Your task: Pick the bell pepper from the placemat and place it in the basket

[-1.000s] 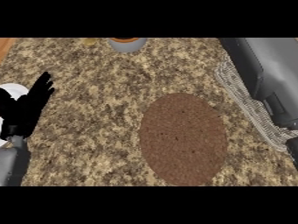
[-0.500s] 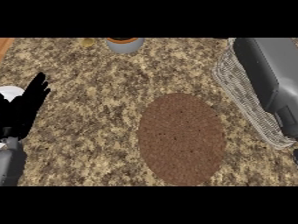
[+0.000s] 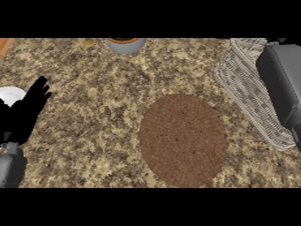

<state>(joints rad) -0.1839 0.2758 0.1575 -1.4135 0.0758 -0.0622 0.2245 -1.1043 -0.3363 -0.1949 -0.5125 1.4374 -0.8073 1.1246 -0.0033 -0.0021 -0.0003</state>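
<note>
Presumably light, slick and best clasped about its middle, the bell pepper was unseen right of the open left hand; whether the right hand held it could not be told.

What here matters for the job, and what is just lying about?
For the job:
placemat, nothing on it
basket, at the right
right forearm, over the basket
The pepper does not show.

Lying about:
white plate, at the left
grey pot, far edge
small yellow thing beside the pot
left hand, open, resting over the plate
</note>
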